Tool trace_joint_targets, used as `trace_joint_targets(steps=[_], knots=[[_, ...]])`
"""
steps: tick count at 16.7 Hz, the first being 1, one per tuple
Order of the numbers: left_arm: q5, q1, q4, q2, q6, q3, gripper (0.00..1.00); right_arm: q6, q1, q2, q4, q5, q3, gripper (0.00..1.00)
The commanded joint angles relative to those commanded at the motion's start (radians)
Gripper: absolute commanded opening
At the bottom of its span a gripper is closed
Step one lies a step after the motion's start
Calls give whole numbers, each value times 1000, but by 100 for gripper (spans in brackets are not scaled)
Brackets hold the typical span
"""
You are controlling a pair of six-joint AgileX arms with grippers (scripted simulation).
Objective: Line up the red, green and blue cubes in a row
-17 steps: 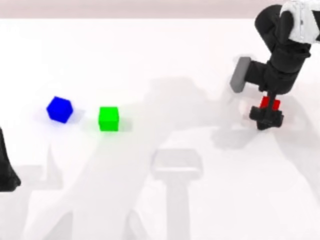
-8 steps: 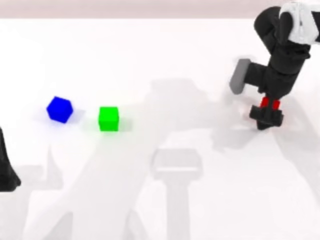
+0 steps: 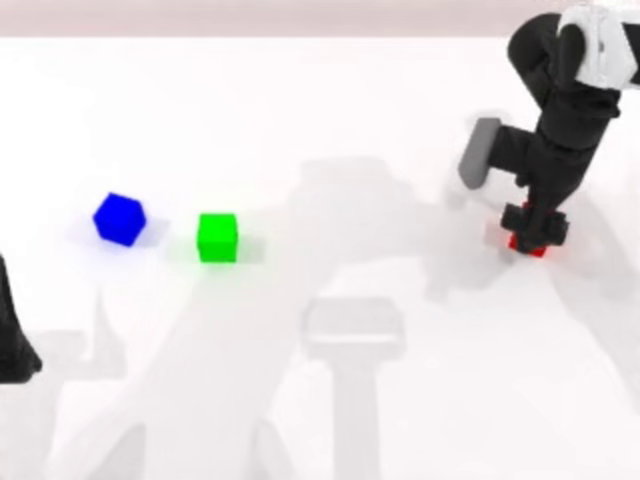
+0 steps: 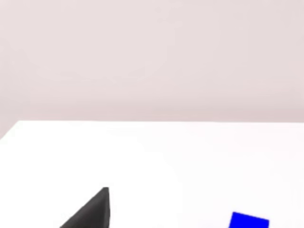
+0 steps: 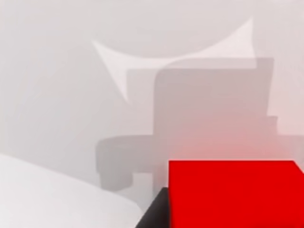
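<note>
Red cube [image 3: 528, 243] sits at the right of the top view, under the right claw [image 3: 536, 224], which seems clamped on it, though the claw hides most of it. Lift straight, then carry it toward the green cube [image 3: 217, 237] and blue cube [image 3: 120, 219] at left. Only the right wrist view shows the red face up close; the left arm is parked at lower left, its claw state unreadable.

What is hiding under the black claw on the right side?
The red cube sits under the right gripper. From above only slivers of red show; the gripper covers the rest. The right wrist view shows one plain red face up close.
</note>
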Motion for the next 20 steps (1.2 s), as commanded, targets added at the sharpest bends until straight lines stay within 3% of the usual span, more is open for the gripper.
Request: trace_joint_targets(steps=[7,14,20], knots=[[0,0,0,0,0,0,100,15,4,-45,-49,-12,16,0],[0,0,0,0,0,0,100,17,9,-99,-269,-13,177,0],[0,0,0,0,0,0,100,23,19,-91,-276,-13,190,0]])
